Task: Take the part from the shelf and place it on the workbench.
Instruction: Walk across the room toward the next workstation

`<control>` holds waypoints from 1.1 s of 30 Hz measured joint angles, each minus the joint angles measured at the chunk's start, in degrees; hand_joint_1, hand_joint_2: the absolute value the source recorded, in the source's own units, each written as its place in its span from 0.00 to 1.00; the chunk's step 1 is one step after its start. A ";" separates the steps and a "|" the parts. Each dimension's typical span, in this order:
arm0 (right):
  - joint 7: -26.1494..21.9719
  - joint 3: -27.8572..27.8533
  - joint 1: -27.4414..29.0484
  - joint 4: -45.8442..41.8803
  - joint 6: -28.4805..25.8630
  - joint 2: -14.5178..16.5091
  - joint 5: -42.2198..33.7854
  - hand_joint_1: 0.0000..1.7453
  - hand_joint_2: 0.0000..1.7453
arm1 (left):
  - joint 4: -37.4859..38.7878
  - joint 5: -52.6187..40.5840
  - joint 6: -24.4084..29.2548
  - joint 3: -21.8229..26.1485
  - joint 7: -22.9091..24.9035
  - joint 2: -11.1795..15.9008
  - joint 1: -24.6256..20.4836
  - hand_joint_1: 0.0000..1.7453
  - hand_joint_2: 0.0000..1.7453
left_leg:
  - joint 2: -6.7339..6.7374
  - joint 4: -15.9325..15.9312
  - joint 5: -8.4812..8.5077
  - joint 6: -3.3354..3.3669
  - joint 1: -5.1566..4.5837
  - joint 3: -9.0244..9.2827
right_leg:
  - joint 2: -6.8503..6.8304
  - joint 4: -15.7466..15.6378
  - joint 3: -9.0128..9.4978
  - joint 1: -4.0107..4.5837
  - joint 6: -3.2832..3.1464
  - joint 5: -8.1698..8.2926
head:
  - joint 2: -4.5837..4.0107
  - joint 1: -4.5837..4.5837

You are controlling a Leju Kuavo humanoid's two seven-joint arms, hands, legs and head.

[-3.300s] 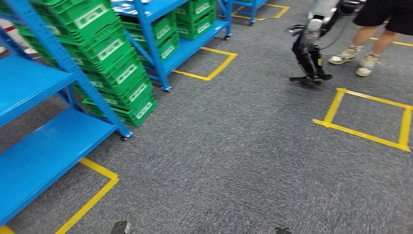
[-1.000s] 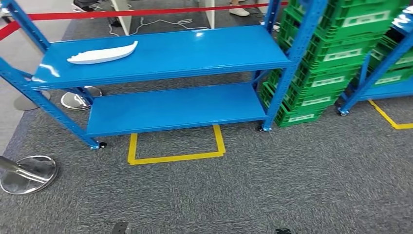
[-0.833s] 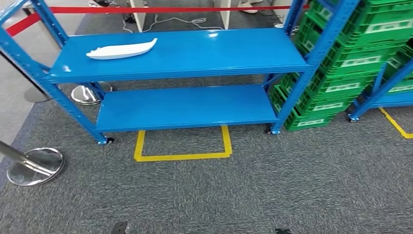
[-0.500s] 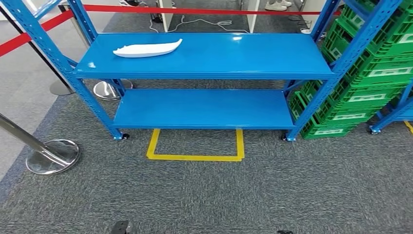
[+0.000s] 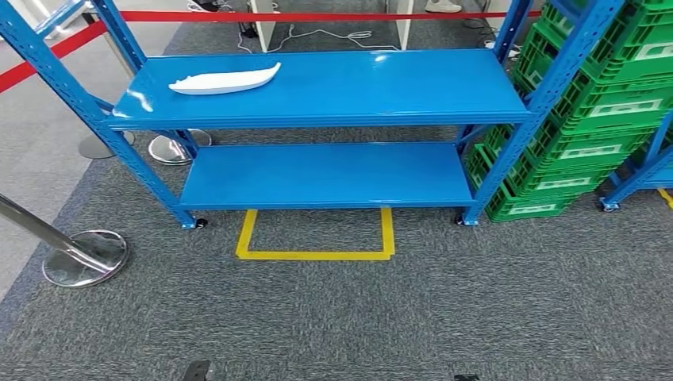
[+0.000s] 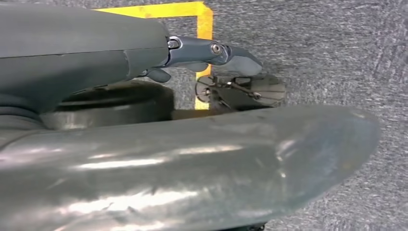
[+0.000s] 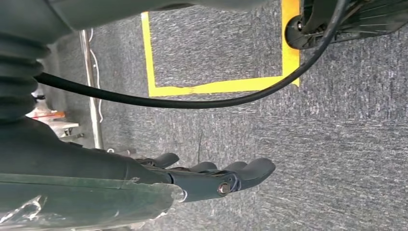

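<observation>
green crates (image 5: 603, 119) stacked right; red barrier tape (image 5: 317, 16) behind; yellow floor square (image 5: 316, 234).

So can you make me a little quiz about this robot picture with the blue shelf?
1. True or false: the white part lies on the lower shelf board.
2. What stands right of the blue shelf? A) green crates B) a red bucket C) a ladder
3. Fill in: the square taped on the floor is ____.

Key: 1 false, it lies on the top board. 2 A. 3 yellow.
</observation>
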 joint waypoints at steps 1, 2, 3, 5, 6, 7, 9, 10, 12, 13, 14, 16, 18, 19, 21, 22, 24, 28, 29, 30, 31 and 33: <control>0.06 0.01 -0.04 -0.04 0.01 -0.03 0.22 0.00 1.00 | 0.00 -0.02 0.01 0.00 0.02 -0.08 -0.05 0.00 0.00 | -0.06 -1.96 0.24 0.03 0.24 0.92 | 0.04 0.27 -0.25 0.30 0.04 -0.12 | 0.00 0.04; 0.09 0.01 -0.06 -0.09 0.01 -0.07 0.36 0.00 1.00 | 0.00 -0.03 0.01 0.00 0.03 -0.14 -0.07 0.00 0.00 | -0.14 -2.82 0.10 0.10 0.37 1.24 | 0.08 0.45 -0.56 0.55 0.08 -0.18 | 0.00 0.08; 0.12 0.02 -0.05 -0.11 -0.01 -0.08 0.47 0.00 1.00 | 0.00 -0.04 0.01 0.01 0.05 -0.18 -0.04 0.00 0.00 | -0.21 -2.90 -0.22 0.57 0.31 1.25 | 0.10 0.38 -0.66 0.54 0.12 -0.13 | 0.00 0.24; 0.18 0.02 -0.03 -0.16 -0.07 -0.10 0.51 0.00 1.00 | 0.00 -0.04 0.01 0.02 0.06 -0.20 0.08 0.00 0.00 | -0.21 -2.89 0.04 0.96 0.14 1.18 | 0.11 0.03 -0.50 0.43 0.49 0.09 | 0.00 0.43; 0.20 0.02 -0.05 -0.17 -0.11 -0.10 0.49 0.00 1.00 | 0.00 -0.04 0.01 0.03 0.06 -0.20 0.09 0.00 0.00 | -0.21 -2.89 -0.01 1.12 0.06 1.18 | 0.11 -0.12 -0.35 0.37 0.64 0.18 | 0.00 0.49; 0.15 0.01 -0.07 -0.18 -0.21 -0.09 0.40 0.00 1.00 | 0.00 -0.04 0.02 0.04 0.06 -0.19 0.08 0.00 0.00 | -0.21 -2.89 0.02 1.21 0.01 1.18 | 0.12 -0.24 -0.27 0.32 0.78 0.26 | 0.00 0.52; -0.33 -0.05 -0.11 -0.22 -0.43 -0.09 0.33 0.00 0.75 | 0.00 -0.03 0.05 0.05 0.06 -0.19 0.07 0.00 0.00 | -0.21 -2.89 0.01 1.37 -0.07 1.17 | 0.12 -0.38 -0.20 0.24 0.98 0.37 | 0.00 0.56; -0.69 -0.08 -0.12 -0.25 -0.51 -0.09 0.40 0.00 0.50 | 0.00 -0.03 0.07 0.08 0.06 -0.19 0.07 0.00 0.00 | -0.21 -2.89 0.01 1.44 -0.10 1.17 | 0.13 -0.42 -0.19 0.20 1.08 0.41 | 0.00 0.56; -1.18 -0.09 -0.13 -0.28 -0.54 -0.09 0.70 0.00 0.00 | 0.00 -0.02 0.08 0.18 0.06 -0.18 0.07 0.00 0.00 | -0.21 -2.89 0.03 1.53 -0.18 1.17 | 0.14 -0.45 -0.20 0.11 1.22 0.45 | 0.00 0.55; -1.25 -0.09 -0.13 -0.28 -0.55 -0.09 0.83 0.00 0.00 | 0.00 -0.02 0.08 0.23 0.06 -0.17 0.07 0.00 0.00 | -0.21 -2.89 0.04 1.57 -0.21 1.18 | 0.14 -0.46 -0.20 0.07 1.26 0.46 | 0.00 0.55; -1.20 -0.09 -0.13 -0.28 -0.55 -0.09 1.07 0.00 0.25 | 0.00 -0.03 0.08 0.27 0.06 -0.17 0.07 0.00 0.00 | -0.21 -2.89 0.06 1.62 -0.23 1.18 | 0.13 -0.46 -0.21 0.05 1.29 0.48 | 0.00 0.55; -0.85 -0.07 -0.12 -0.28 -0.48 -0.09 2.14 0.00 0.75 | 0.00 -0.07 0.07 0.31 0.05 -0.17 0.07 0.00 0.00 | -0.21 -2.89 0.10 1.67 -0.24 1.18 | 0.13 -0.46 -0.21 0.02 1.34 0.51 | 0.00 0.54; -0.46 0.12 -0.09 -0.28 -0.38 -0.09 3.44 0.00 1.00 | 0.00 -0.20 0.06 0.33 0.04 -0.17 0.07 0.00 0.00 | -0.21 -2.89 0.13 1.69 -0.23 1.18 | 0.13 -0.45 -0.22 0.02 1.38 0.54 | 0.00 0.53; -0.34 0.22 -0.09 -0.28 -0.35 -0.09 3.85 0.00 1.00 | 0.00 -0.27 0.06 0.34 0.04 -0.17 0.07 0.00 0.00 | -0.21 -2.90 0.15 1.69 -0.23 1.18 | 0.13 -0.45 -0.23 0.02 1.38 0.54 | 0.00 0.53; -0.23 0.32 -0.10 -0.27 -0.34 -0.09 4.09 0.00 1.00 | 0.00 -0.36 0.07 0.36 0.04 -0.17 0.07 0.00 0.00 | -0.21 -2.91 0.17 1.69 -0.23 1.18 | 0.13 -0.43 -0.23 0.03 1.39 0.54 | 0.00 0.53; -0.19 0.32 -0.10 -0.28 -0.34 -0.09 4.13 0.00 1.00 | 0.00 -0.38 0.07 0.37 0.04 -0.17 0.07 0.00 0.00 | -0.21 -2.91 0.17 1.69 -0.22 1.18 | 0.13 -0.42 -0.24 0.03 1.39 0.54 | 0.00 0.53; -0.15 0.32 -0.10 -0.28 -0.34 -0.09 4.15 0.00 1.00 | 0.00 -0.40 0.08 0.41 0.04 -0.17 0.07 0.00 0.00 | -0.21 -2.91 0.18 1.69 -0.22 1.19 | 0.13 -0.41 -0.24 0.04 1.39 0.54 | 0.00 0.53; -0.14 0.32 -0.11 -0.28 -0.34 -0.09 4.18 0.00 1.00 | 0.00 -0.43 0.08 0.74 0.04 -0.17 0.07 0.00 0.00 | -0.21 -2.91 0.19 1.68 -0.21 1.18 | 0.13 -0.41 -0.24 0.04 1.39 0.54 | 0.00 0.55; -0.14 0.32 -0.11 -0.27 -0.34 -0.09 4.19 0.00 1.00 | 0.00 -0.43 0.08 0.85 0.04 -0.17 0.07 0.00 0.00 | -0.21 -2.91 0.19 1.69 -0.22 1.18 | 0.13 -0.41 -0.24 0.04 1.39 0.54 | 0.00 0.55; -0.13 0.32 -0.11 -0.27 -0.34 -0.09 4.19 0.00 1.00 | 0.00 -0.43 0.08 0.94 0.04 -0.17 0.07 0.00 0.00 | -0.21 -2.91 0.19 1.69 -0.22 1.18 | 0.13 -0.41 -0.23 0.04 1.39 0.54 | 0.00 0.55; -0.12 0.32 -0.11 -0.27 -0.34 -0.09 4.20 0.00 1.00 | 0.00 -0.43 0.08 1.00 0.04 -0.17 0.07 0.00 0.00 | -0.21 -2.91 0.19 1.69 -0.22 1.18 | 0.13 -0.41 -0.23 0.04 1.39 0.54 | 0.00 0.55; -0.12 0.32 -0.11 -0.27 -0.34 -0.09 4.20 0.00 1.00 | 0.00 -0.43 0.08 1.08 0.04 -0.17 0.07 0.00 0.00 | -0.21 -2.91 0.19 1.69 -0.22 1.18 | 0.13 -0.41 -0.23 0.03 1.39 0.54 | 0.00 0.55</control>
